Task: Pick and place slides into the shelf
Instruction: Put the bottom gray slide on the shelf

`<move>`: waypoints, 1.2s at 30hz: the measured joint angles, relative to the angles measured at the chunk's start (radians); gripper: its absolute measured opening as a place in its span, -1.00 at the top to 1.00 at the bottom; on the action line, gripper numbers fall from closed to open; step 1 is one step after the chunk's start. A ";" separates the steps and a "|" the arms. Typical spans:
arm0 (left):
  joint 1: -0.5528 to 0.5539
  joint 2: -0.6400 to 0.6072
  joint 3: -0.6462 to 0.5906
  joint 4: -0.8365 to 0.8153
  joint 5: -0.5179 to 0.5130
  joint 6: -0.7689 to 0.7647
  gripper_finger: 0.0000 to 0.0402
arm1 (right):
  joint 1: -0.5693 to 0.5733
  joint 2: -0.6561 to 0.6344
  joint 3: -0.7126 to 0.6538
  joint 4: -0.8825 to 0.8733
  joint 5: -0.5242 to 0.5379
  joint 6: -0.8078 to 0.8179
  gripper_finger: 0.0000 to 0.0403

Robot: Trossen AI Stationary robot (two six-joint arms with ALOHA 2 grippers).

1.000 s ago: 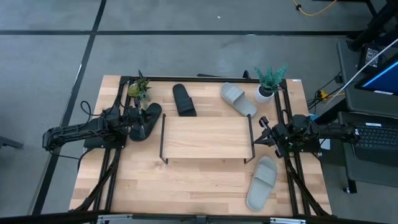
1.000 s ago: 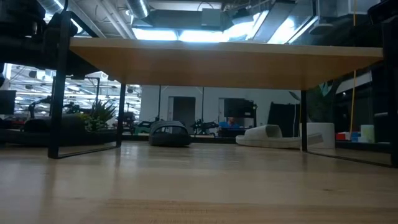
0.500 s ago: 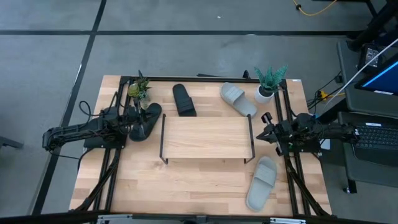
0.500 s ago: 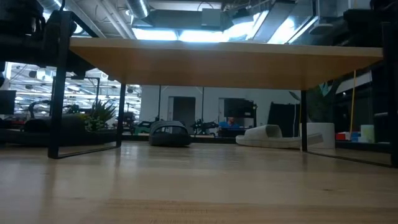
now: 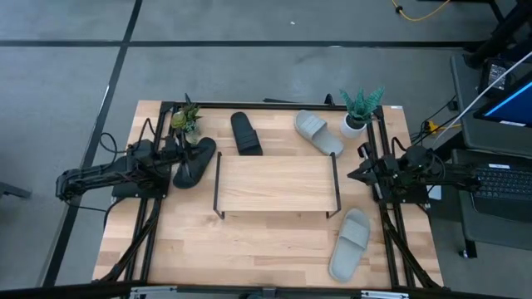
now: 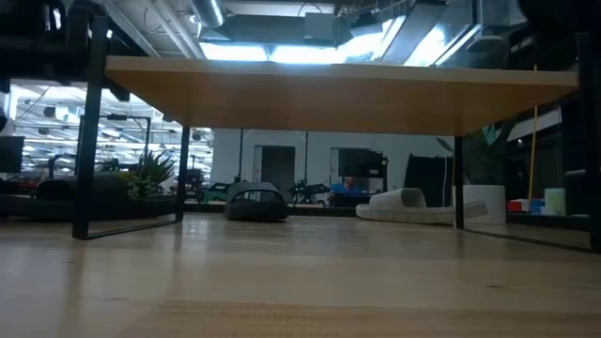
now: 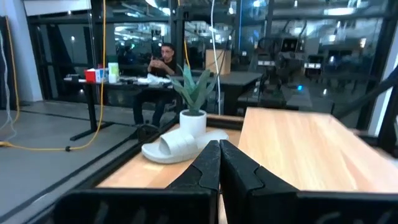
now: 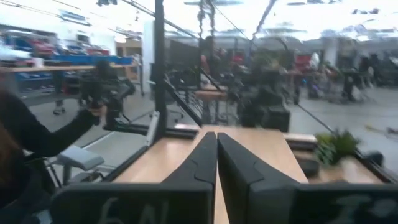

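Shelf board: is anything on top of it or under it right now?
Nothing lies on the shelf in the high view. In the low view, only bare table shows beneath the board. All four slides are on the table around it.

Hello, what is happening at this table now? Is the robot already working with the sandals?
Not yet. The shelf in the middle of the table holds nothing. All four slides lie around it: two black slides and two grey slides. The left gripper is shut beside one black slide, and the right gripper is shut by the shelf's right end. Neither holds anything.
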 joint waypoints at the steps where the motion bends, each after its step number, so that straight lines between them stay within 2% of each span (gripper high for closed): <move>1: 0.000 0.011 0.021 -0.031 -0.005 0.006 1.00 | 0.000 0.000 0.000 -0.007 0.011 0.003 0.92; 7: 0.000 0.114 0.130 -0.090 -0.013 0.010 1.00 | 0.000 0.000 0.000 -0.006 0.021 0.051 0.98; 10: 0.000 0.169 0.163 -0.091 -0.018 0.011 1.00 | 0.000 0.000 0.000 -0.006 0.081 0.048 0.96; 16: 0.001 0.268 0.190 -0.079 -0.059 0.011 1.00 | 0.000 0.000 0.000 -0.010 0.150 -0.056 0.98; 23: 0.001 0.368 0.191 0.026 -0.087 0.011 1.00 | 0.000 0.000 0.033 -0.023 0.224 -0.127 0.98; 27: 0.001 0.418 0.191 0.049 -0.087 0.011 1.00 | 0.000 0.000 0.092 -0.127 0.229 -0.065 0.98; 30: 0.001 0.449 0.191 0.064 -0.085 0.011 1.00 | 0.000 0.003 0.140 -0.218 0.271 -0.007 0.99; 36: 0.000 0.481 0.191 0.125 -0.022 0.011 1.00 | 0.000 0.070 0.256 -0.377 0.291 0.057 0.99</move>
